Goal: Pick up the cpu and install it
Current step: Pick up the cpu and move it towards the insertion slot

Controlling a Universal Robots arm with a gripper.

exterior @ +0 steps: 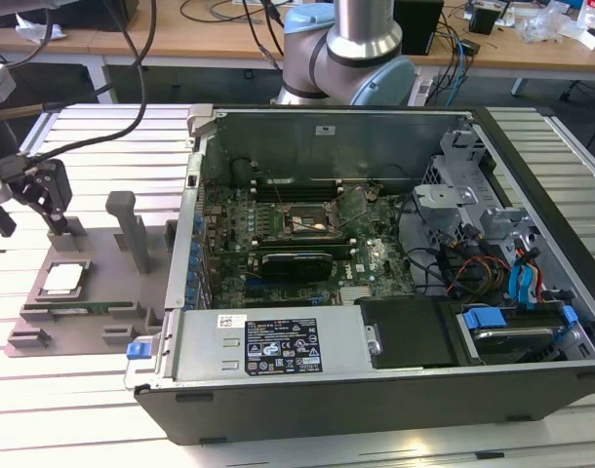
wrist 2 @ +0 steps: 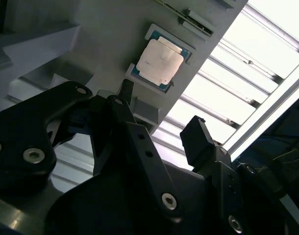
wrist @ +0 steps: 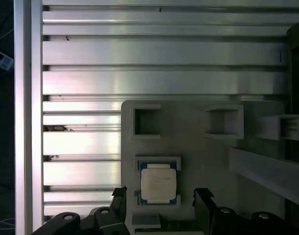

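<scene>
The cpu (exterior: 63,280) is a small square chip with a pale metal top. It lies flat in a recess of a grey fixture plate (exterior: 102,258) at the exterior view's left, beside the computer case. My gripper (exterior: 30,222) hovers above the plate, a little back from the chip, and is open with nothing between its fingers. In both wrist views the cpu (wrist: 158,183) (wrist 2: 159,57) sits in its pocket beyond the two black fingertips (wrist: 119,196), which stand wide apart on either side of it. The black socket (exterior: 307,219) lies on the motherboard inside the case.
The open computer case (exterior: 376,263) takes up the middle and the exterior view's right, with its wall next to the fixture. Grey upright posts (exterior: 132,229) rise from the fixture near the chip. Everything rests on a slatted aluminium table (wrist: 139,54). Cables hang at the upper left.
</scene>
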